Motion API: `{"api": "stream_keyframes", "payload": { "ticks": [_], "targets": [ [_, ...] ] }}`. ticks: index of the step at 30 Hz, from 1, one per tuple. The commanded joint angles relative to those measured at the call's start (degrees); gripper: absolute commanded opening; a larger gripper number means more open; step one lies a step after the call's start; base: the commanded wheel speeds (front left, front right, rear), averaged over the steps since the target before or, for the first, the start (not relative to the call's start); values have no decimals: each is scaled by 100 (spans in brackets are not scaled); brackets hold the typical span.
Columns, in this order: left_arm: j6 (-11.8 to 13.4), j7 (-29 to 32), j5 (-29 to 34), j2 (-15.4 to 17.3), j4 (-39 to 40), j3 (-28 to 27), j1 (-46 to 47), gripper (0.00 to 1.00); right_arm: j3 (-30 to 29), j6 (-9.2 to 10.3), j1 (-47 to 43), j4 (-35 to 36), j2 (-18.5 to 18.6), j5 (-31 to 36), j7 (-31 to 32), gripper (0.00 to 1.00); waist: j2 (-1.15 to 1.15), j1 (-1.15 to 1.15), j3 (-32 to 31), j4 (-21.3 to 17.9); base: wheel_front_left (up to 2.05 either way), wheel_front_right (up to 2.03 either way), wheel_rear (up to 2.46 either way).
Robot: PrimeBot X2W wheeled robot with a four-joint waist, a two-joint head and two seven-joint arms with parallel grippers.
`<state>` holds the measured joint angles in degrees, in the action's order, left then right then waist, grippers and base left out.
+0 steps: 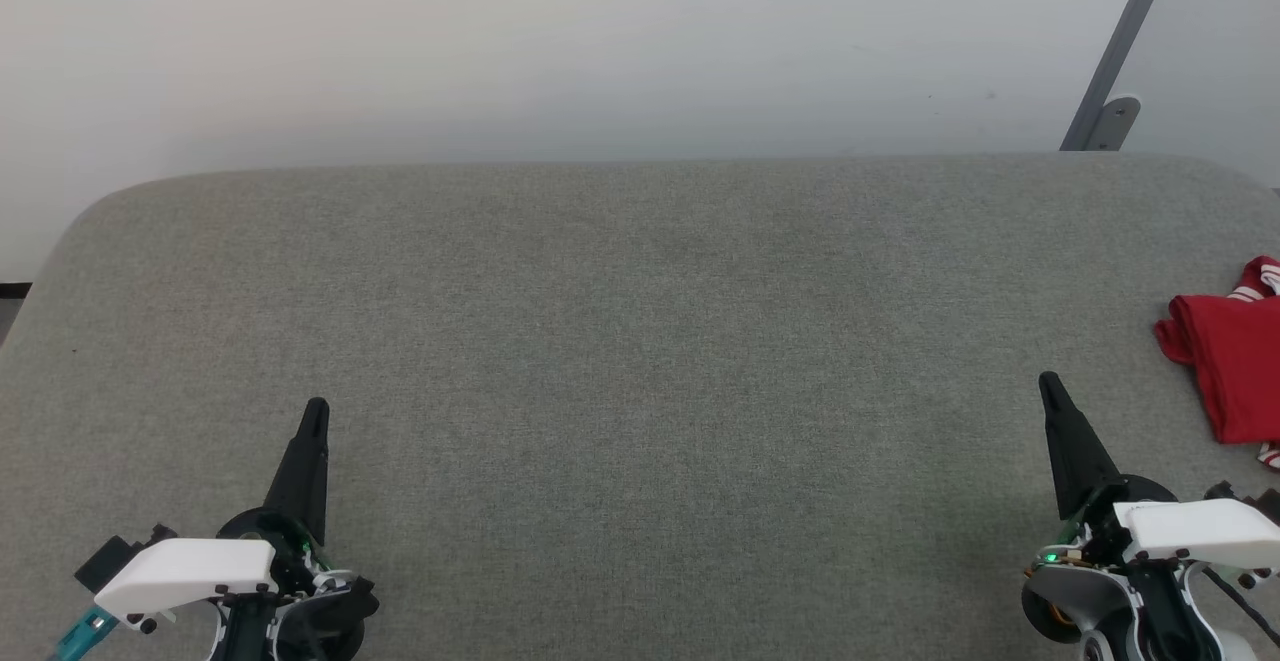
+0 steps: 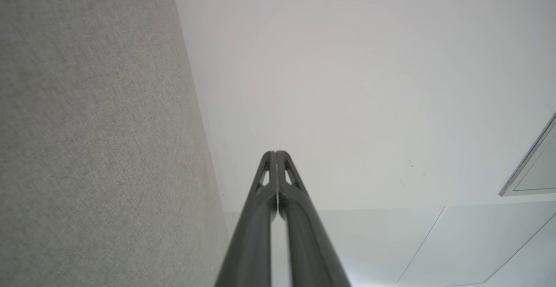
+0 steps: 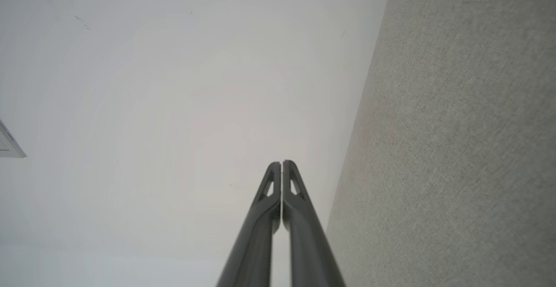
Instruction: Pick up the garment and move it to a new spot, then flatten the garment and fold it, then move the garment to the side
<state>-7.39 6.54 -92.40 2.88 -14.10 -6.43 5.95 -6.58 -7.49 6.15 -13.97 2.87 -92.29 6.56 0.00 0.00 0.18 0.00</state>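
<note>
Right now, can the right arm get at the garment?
Probably yes. The garment lies folded at the right edge of the table, just ahead and to the right of the right tool, with only bare cloth surface between them. The tool is shut and would need to open first.

Bright even light, soft shadows, sharp focus

Garment (image 1: 1235, 366) at table's (image 1: 640, 341) right edge.

Red garment (image 1: 1232, 366), grey table (image 1: 640, 341)
</note>
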Motion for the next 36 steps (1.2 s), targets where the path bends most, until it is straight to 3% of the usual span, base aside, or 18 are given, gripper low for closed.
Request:
{"api": "stream_keyframes", "payload": {
  "ticks": [1, 36],
  "targets": [
    [-18, 15, -5, 1, 2, -14, 72, 0, 1, 0, 25, -14, -10, -22, 16, 0, 0, 0, 0, 0, 0, 0, 0],
    [-18, 19, 1, -1, 2, -17, 73, 0, 2, 0, 25, -14, -11, -23, 15, 0, 0, 0, 0, 0, 0, 0, 0]
  ]
}}
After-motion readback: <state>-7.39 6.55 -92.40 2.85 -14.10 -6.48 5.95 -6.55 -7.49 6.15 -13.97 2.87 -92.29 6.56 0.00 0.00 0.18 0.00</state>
